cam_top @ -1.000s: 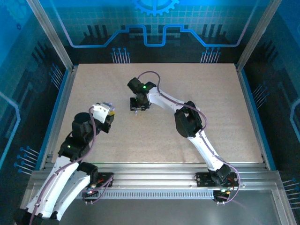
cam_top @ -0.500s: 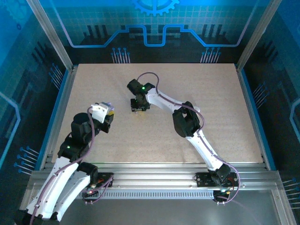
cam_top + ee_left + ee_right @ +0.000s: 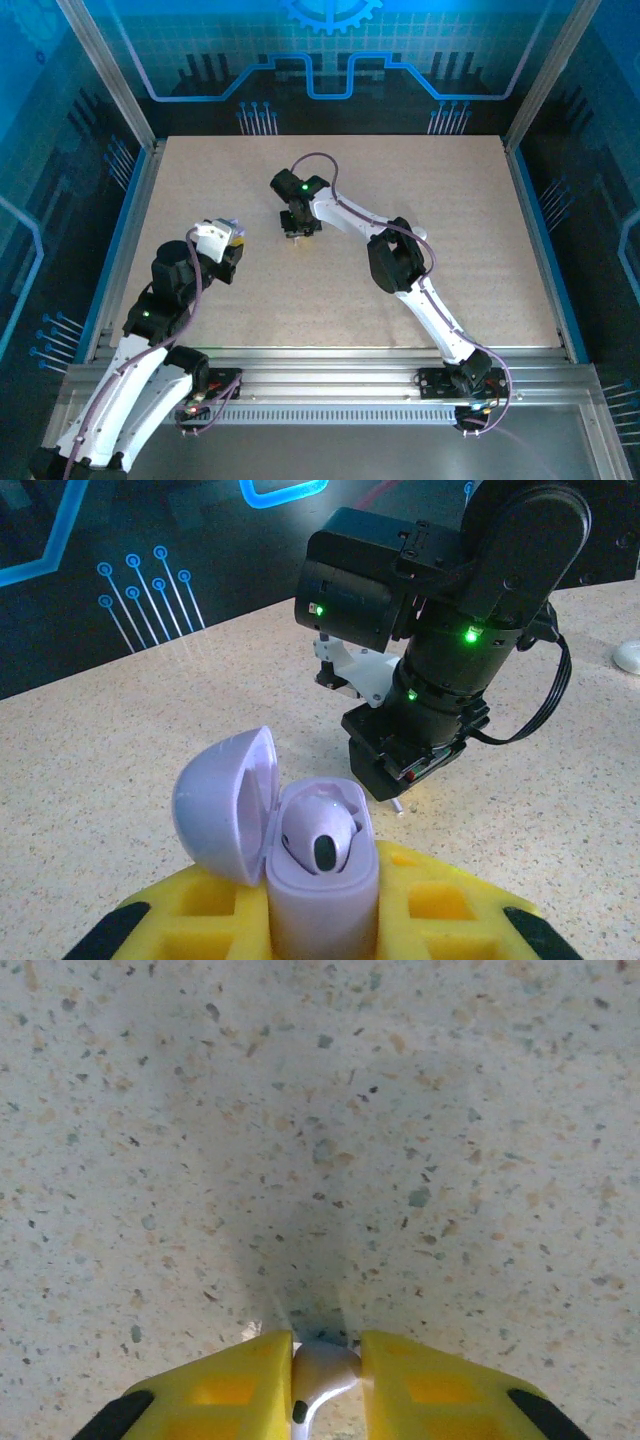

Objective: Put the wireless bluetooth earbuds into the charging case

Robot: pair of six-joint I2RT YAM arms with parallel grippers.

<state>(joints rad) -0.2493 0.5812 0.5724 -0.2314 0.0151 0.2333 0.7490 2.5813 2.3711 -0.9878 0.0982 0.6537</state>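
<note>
Fingers (image 3: pixel 190 915) of the left pincer (image 3: pixel 320 912) were shut on the base of the case (image 3: pixel 322 890), holding it upright with the lid (image 3: pixel 225 800) swung back. Held that way, I judge, the mouth faced up so that a bud could be lowered in from above. One lavender bud (image 3: pixel 322 835) sat in the case, just above that pincer's grip. The bud and the rim hid any pocket beside it, so I could not tell whether one was free.

Ahead of the left pincer and a little to its right, well apart from the case, the right pincer (image 3: pixel 325 1352) pointed straight down at the table (image 3: pixel 320 1110). Its jaws were nearly together, with a white bud (image 3: pixel 322 1372) between the tips and a pad against each side. The bud appeared to rest on the table, so this looked like the pick-up and not yet the carry. Pointing down probably let the narrow tips pinch so small a thing without nudging it away.

Farther off, ahead of the left pincer and far to its right, a small white thing (image 3: pixel 630 658) lay on the table, too small to name.
</note>
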